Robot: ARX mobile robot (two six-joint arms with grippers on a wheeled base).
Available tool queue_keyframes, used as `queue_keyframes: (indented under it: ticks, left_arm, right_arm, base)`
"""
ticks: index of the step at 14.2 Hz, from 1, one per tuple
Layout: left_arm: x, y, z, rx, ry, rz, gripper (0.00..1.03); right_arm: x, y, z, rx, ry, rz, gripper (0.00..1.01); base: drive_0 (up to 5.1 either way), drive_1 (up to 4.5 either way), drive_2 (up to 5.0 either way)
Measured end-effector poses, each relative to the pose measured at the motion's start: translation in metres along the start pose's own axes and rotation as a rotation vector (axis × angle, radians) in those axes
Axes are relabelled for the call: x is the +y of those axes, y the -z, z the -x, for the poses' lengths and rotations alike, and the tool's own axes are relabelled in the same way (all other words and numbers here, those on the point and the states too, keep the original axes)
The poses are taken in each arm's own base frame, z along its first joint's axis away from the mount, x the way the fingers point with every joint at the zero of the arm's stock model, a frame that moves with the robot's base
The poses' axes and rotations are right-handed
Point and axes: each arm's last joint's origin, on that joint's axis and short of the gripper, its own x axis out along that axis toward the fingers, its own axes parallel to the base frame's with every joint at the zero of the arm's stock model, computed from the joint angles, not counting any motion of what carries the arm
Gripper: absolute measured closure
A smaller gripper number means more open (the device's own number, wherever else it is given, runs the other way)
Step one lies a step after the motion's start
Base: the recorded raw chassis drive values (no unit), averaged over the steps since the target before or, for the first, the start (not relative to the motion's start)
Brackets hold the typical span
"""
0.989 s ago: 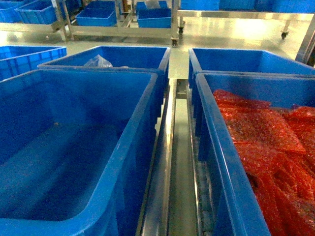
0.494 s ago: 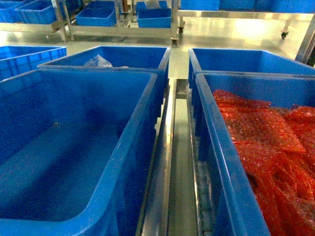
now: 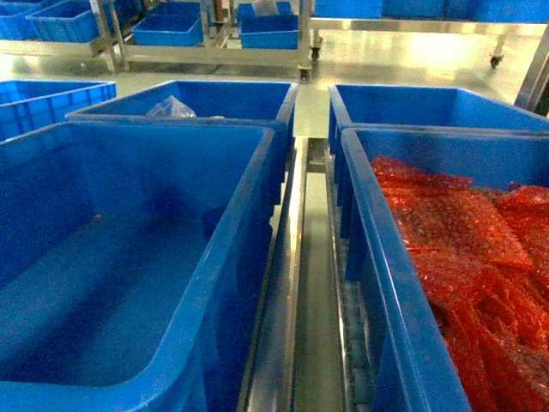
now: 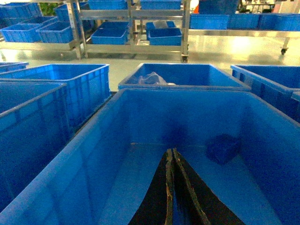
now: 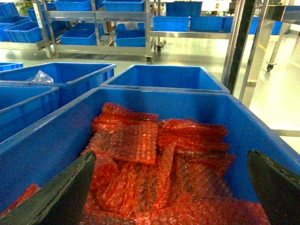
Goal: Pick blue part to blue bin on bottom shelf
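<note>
Bins fill my head view: a large blue bin (image 3: 129,257) on the left, a second bin (image 3: 403,283) of red bubble-wrap bags (image 3: 463,249) on the right. My left gripper (image 4: 171,187) hangs over the left bin, fingers pressed together on nothing, and the blue part (image 4: 223,147) lies on that bin's floor (far right corner). My right gripper (image 5: 168,187) hovers spread wide above the bags.

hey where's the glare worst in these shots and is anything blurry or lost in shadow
Head view: floor glare beyond the bins, picture slightly soft. Left wrist view: blue part dim in the near bin's shadowed corner, shut left hand a dark blur. Right wrist view: bright floor, open right hand fingers dark, red bubble wrap sharp.
</note>
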Motion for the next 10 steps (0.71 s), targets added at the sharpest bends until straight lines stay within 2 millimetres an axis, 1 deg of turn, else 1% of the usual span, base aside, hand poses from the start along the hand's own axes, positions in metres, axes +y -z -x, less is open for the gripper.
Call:
queue_keyframes:
  ticks: [10]
  left_arm:
    - [0.0,-0.004,0.022,-0.007,0.0,0.0,1.01]
  right_arm:
    - [0.0,0.0,0.0,0.0,0.0,0.0,0.03]
  base:
    - [0.0,0.0,0.0]
